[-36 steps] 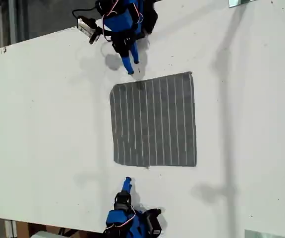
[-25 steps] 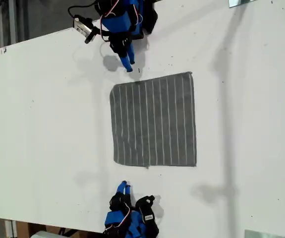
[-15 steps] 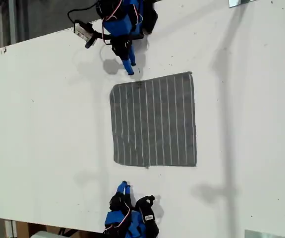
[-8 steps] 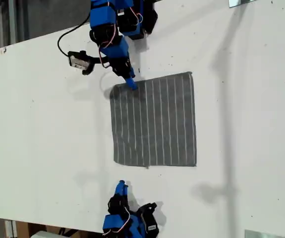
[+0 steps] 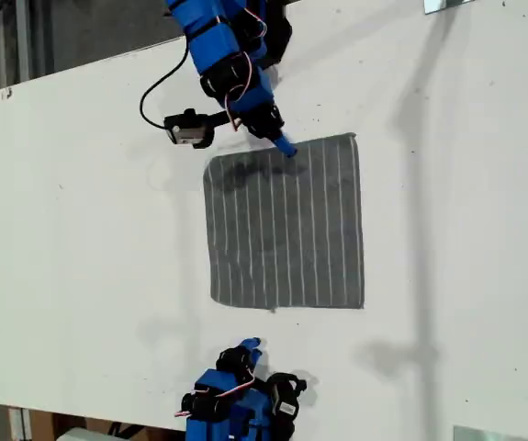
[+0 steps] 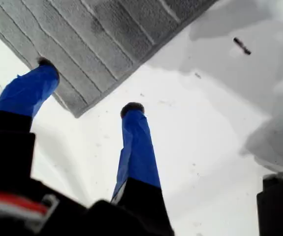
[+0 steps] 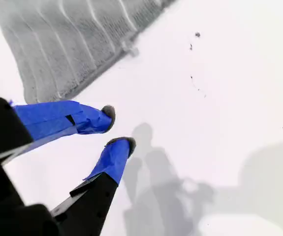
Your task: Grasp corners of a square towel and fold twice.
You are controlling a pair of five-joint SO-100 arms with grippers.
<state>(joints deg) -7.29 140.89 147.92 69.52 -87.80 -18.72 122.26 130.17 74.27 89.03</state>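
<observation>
The towel (image 5: 286, 225), grey with thin white stripes, lies flat on the white table. My first gripper (image 5: 286, 147) reaches in from the exterior view's top and hovers at the towel's upper edge. In the first wrist view it (image 6: 88, 86) is open, with one fingertip (image 6: 45, 64) over the cloth, the other (image 6: 131, 108) over bare table, and a towel corner (image 6: 77, 114) between them. My second gripper (image 5: 250, 347) sits below the towel in the exterior view, apart from the cloth. Its (image 7: 117, 128) fingers are a little apart and hold nothing; the towel (image 7: 72, 44) edge with a small tag lies beyond.
The white table (image 5: 80, 239) stretches wide around the towel. A cabled camera (image 5: 185, 129) sticks out from the first arm toward the exterior view's left. The table's edge runs along the exterior view's top left and bottom left.
The first arm extended from its base and swung toward the exterior view's right, ending over the towel's upper edge. The second gripper turned slightly toward the exterior view's right near its base.
</observation>
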